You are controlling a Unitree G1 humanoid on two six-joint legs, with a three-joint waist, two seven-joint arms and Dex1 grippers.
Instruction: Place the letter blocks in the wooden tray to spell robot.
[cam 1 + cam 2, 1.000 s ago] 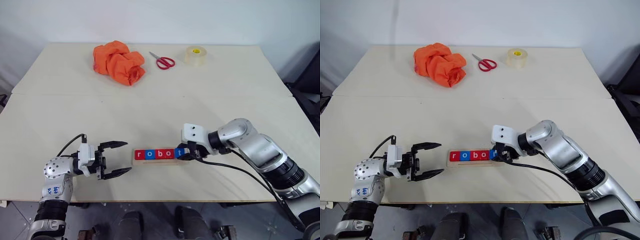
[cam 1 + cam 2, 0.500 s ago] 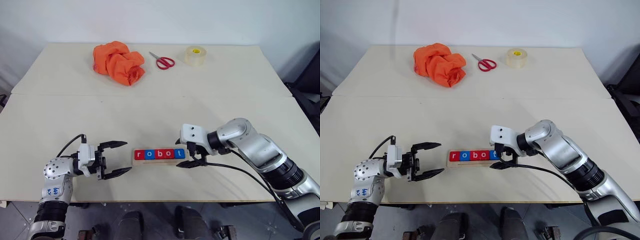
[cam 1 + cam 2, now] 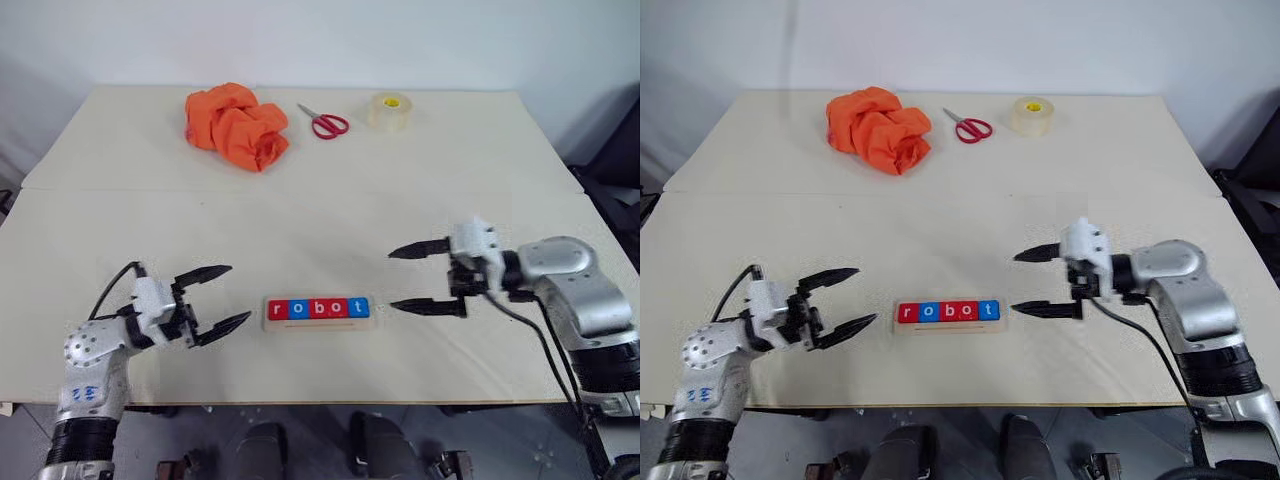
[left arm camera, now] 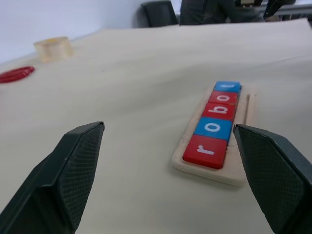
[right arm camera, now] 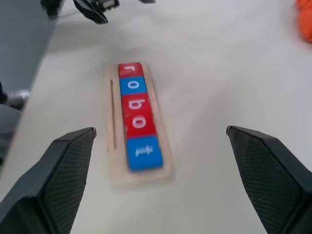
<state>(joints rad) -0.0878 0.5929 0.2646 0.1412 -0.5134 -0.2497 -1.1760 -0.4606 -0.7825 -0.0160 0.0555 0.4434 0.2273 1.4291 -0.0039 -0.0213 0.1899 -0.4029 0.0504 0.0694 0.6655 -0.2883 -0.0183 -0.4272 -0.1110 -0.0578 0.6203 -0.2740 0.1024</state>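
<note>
The wooden tray (image 3: 318, 324) lies near the table's front edge. The letter blocks sit in it in a row reading r (image 3: 278, 309), o (image 3: 296, 309), b (image 3: 315, 308), o (image 3: 337, 308), t (image 3: 359, 307); they are red, blue, red, red, blue. My left gripper (image 3: 238, 292) hovers open a short way left of the tray, pointing at its r end. On the other side, a small gap from the t end, my right gripper (image 3: 391, 280) is wide open and empty. The right wrist view looks along the tray (image 5: 113, 146) between its fingers (image 5: 63, 165).
At the far side of the table lie a crumpled orange cloth (image 3: 237, 125), red-handled scissors (image 3: 325, 122) and a roll of clear tape (image 3: 389, 110). A seam crosses the table (image 3: 320, 215) midway. The front edge runs a short way in front of the tray.
My right gripper has opened, let go of the t block and pulled away to the right and upward. The left gripper has drawn back a little to the left. All blocks stay in the tray.
</note>
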